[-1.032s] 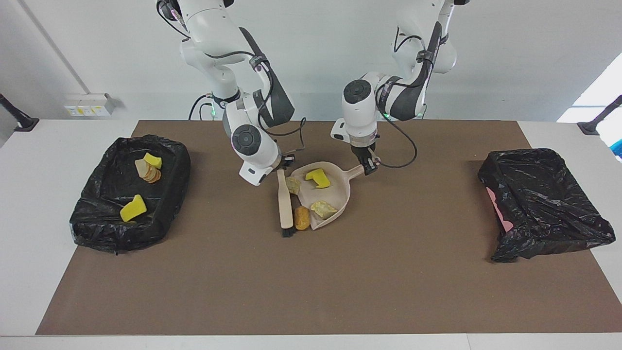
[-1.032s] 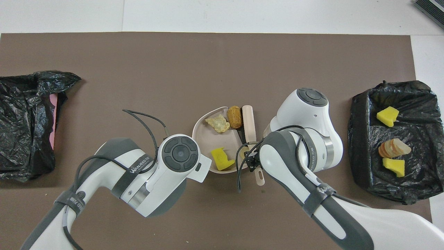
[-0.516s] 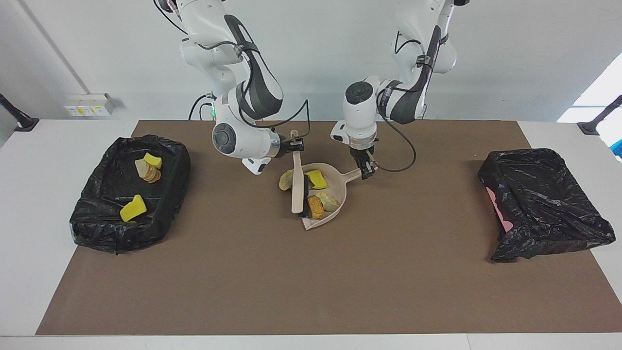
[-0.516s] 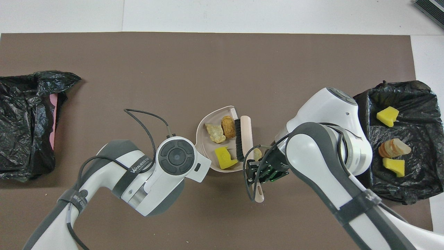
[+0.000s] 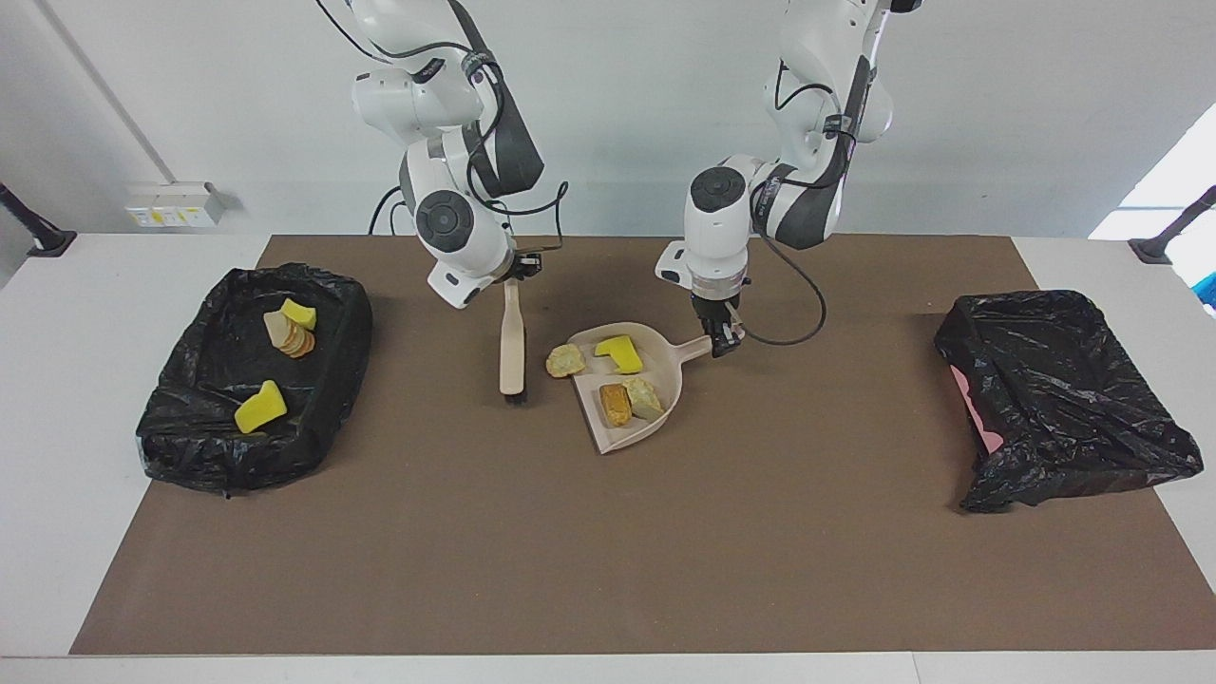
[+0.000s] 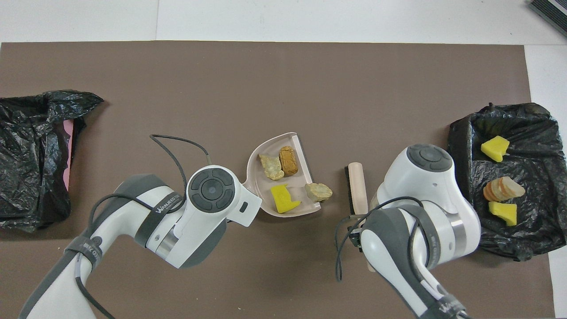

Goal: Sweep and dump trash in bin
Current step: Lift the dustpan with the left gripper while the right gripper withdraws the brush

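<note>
Fingers of the left gripper point(image 5: 724, 340) are being kept clenched on the dustpan point(image 5: 665, 380) handle, while the brush point(image 5: 512, 342) is being gripped by the right gripper point(image 5: 513, 275). Most trash point(image 5: 623, 380) is being carried in the dustpan, near the left fingers; one beige lump point(image 5: 565, 360) is lying on its rim, toward the brush.

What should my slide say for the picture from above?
Brush beside dustpan; one beige lump waits on the rim.

Three trash bits point(image 5: 627, 380) lie in the dustpan point(image 5: 665, 385); one lump point(image 5: 565, 360) sits on the edge of its mouth. The brush point(image 5: 512, 351) stands between that lump and the filled bin point(image 5: 337, 380).
</note>
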Controlling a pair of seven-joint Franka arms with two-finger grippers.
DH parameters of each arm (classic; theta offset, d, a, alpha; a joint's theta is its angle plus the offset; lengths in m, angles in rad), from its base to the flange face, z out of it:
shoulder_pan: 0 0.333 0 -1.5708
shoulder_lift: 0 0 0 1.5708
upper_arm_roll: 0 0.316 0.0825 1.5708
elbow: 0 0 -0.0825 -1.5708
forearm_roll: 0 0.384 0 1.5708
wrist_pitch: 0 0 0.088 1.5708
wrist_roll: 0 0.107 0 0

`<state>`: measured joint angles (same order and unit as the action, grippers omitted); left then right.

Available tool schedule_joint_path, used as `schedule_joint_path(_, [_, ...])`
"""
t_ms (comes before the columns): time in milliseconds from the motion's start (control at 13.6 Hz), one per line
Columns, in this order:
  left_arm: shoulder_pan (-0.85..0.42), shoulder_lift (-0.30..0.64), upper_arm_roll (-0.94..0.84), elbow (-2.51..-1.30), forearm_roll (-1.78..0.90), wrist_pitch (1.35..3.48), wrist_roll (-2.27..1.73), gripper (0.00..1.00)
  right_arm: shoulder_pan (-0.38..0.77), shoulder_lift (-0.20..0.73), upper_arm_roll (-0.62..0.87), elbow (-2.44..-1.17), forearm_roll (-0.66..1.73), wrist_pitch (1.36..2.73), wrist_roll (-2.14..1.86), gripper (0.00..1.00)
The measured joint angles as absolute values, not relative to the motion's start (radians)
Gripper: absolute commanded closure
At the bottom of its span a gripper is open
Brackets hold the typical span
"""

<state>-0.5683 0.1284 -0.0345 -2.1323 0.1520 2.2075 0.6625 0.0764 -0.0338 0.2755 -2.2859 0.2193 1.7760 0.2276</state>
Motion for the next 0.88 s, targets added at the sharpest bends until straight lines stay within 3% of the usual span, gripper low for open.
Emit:
schedule_joint_path(147, [-0.568, 0.128, -0.035, -2.132, 0.152, 2.207, 0.663, 1.0, 0.091, -0.074, 0.279, -2.346, 0.224, 1.805, 0.226, 1.0])
schedule_joint_path(442, [-0.568, 0.128, -0.035, -2.132, 0.152, 2.207, 0.664, 1.0, 0.136, -0.052, 0.28, -2.365, 0.395, 1.912, 0.166, 1.0])
schedule_joint_path(885, [-0.569, 0.128, -0.035, -2.131, 0.152, 2.207, 0.666, 1.0, 0.221, -0.029, 0.28, -2.261, 0.44, 1.918, 0.21, 1.0])
